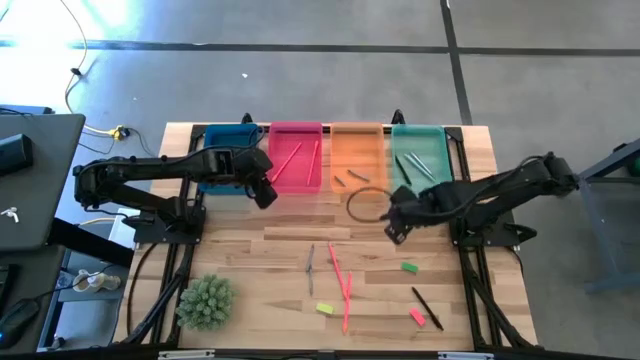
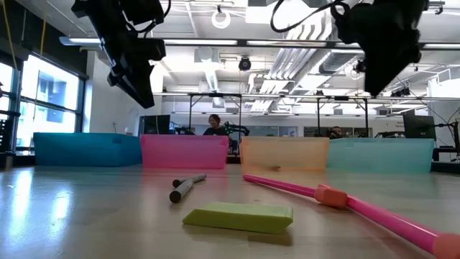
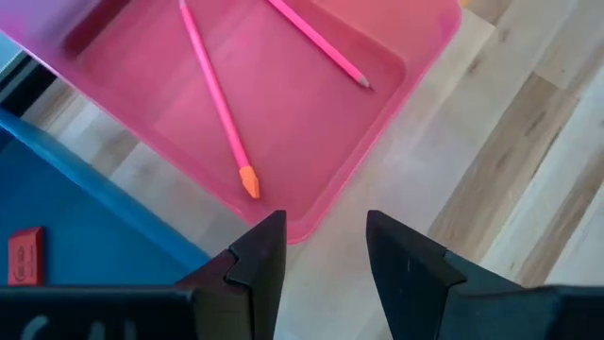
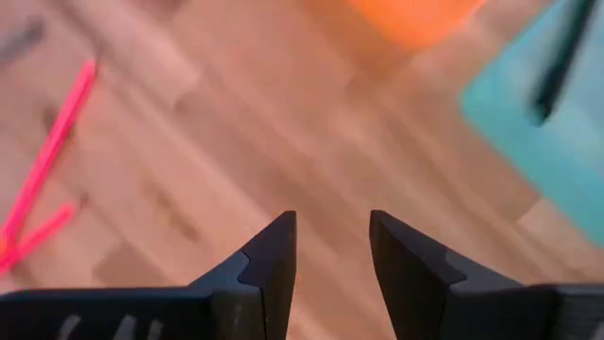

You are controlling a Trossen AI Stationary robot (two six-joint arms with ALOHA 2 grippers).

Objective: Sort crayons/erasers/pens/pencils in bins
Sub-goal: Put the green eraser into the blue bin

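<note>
Green eraser (image 2: 238,216) nearest | L end effector (image 3: 326,247) empty, narrow gap, over pink bin (image 3: 415,57) edge | R end effector (image 4: 332,247) same

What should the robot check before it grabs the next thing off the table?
1. Right pincer open and empty: ok.
2. Left pincer open and empty: ok, over the near edge of the pink bin.
3. Green eraser lying free on the table: ok.
4. Nothing stacked on that eraser: ok.
5. Blue bin already holding a red eraser: ok.
6. Room left in the blue bin: ok.
</note>
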